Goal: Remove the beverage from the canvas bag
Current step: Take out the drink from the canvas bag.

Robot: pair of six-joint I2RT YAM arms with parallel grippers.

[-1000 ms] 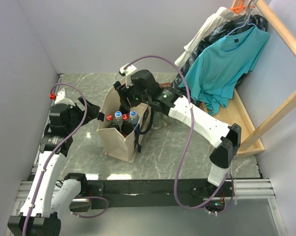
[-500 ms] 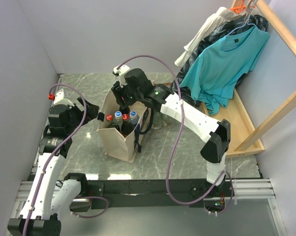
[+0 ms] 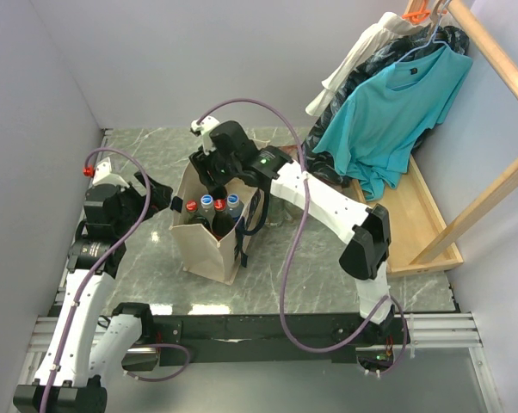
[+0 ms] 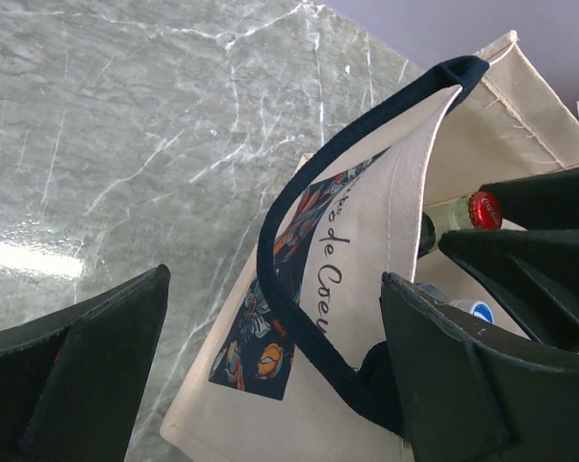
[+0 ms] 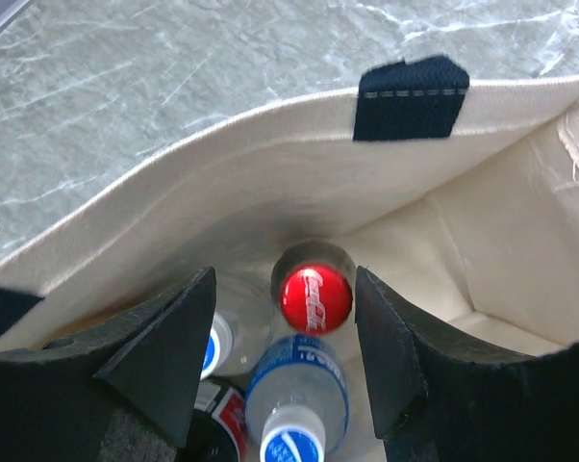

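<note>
Canvas bag (image 3: 209,245) stood upright on the marble tabletop (image 3: 138,146), mouth open, with several bottles standing inside it. We saw the right gripper (image 5: 285,272) hanging directly over the bag's mouth, pointing down into it. Its fingers (image 5: 164,361) were parted partway and flanked the red cap of the beverage (image 5: 314,296). That bottle stood against the bag's inner wall, below the stitched end of a navy strap (image 5: 410,97). A gap showed on only one side of the cap, so we judged that nothing was gripped. Also inside the bag, just beside the beverage, stood a blue-labelled bottle (image 5: 294,399) and a clear bottle (image 5: 217,342) with a blue cap.

The left gripper (image 3: 160,196) sat just outside the bag, facing its printed side (image 4: 289,289). Its fingers (image 4: 88,375) were spread wide and held nothing. The bag's navy handle (image 4: 267,252) looped up between them in the left wrist view, and we could not tell whether one finger touched it. Well apart from the bag, on the side away from the left gripper, hung a teal shirt (image 3: 388,112).
</note>
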